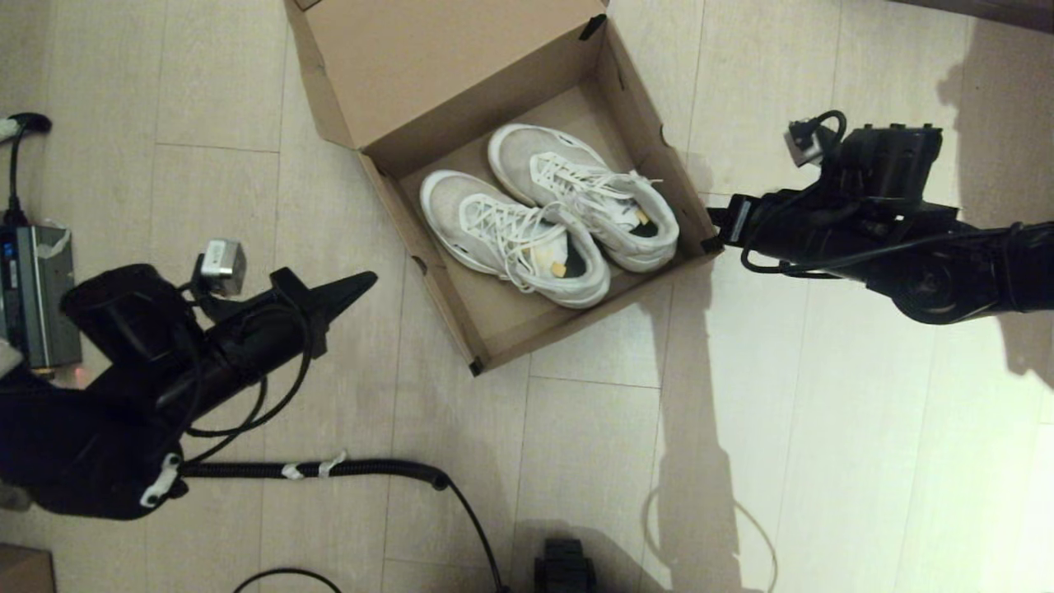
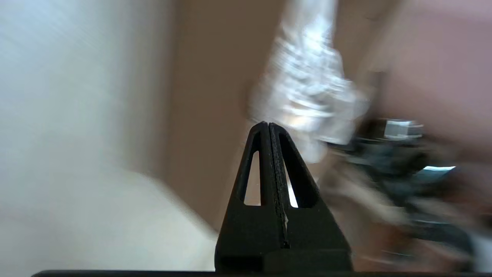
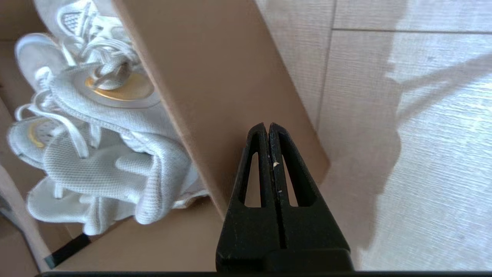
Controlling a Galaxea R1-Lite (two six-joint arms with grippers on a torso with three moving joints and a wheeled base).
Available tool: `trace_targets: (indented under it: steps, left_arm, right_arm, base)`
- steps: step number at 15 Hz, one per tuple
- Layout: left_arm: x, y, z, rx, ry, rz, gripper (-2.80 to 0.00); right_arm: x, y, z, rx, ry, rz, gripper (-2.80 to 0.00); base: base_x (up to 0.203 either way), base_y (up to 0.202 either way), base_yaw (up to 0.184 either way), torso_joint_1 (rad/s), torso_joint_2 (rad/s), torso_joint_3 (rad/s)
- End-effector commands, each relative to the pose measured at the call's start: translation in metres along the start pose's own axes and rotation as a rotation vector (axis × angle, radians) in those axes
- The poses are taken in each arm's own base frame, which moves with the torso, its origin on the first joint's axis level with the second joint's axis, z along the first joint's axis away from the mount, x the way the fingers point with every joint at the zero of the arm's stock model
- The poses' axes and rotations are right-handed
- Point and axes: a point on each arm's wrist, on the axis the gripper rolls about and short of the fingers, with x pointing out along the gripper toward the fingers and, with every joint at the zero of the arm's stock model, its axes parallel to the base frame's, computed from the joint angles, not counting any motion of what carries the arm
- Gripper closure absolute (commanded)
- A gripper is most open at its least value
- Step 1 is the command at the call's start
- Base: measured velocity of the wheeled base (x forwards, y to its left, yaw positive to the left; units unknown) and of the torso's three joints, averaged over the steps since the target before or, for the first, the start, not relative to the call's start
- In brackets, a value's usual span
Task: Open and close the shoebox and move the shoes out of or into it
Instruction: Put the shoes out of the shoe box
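The shoebox [image 1: 527, 247] sat open on the floor at twelve o'clock from the robot, lid [image 1: 445, 58] thrown back, the shoes [image 1: 547, 214] side by side inside — toes toward the hinge. The right gripper [image 1: 715, 231], fingers pressed together and holding nothing, hung at the box's three o'clock corner, probably to steady it. The left gripper [image 1: 366, 282], likewise closed and empty, was on the move off its nine o'clock wall — clear of the cardboard.
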Motion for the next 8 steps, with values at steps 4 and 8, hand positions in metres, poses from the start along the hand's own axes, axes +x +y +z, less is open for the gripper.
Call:
trace_targets:
  steps: [4,8]
  left_arm:
    - [0.005,0.042,0.011,0.474,-0.039,0.126,0.00]
    - [0.056,0.057,0.019,0.554,-0.165,0.213,0.00]
  right_arm:
    - [0.009,0.010,-0.010,-0.041,-0.005,-0.066,0.00]
    - [0.012,0.018,-0.015,-0.061,0.003,-0.060,0.00]
  base:
    - [0.000,0.000,0.000,0.000,0.00,0.000]
    - [0.000,0.000,0.000,0.000,0.00,0.000]
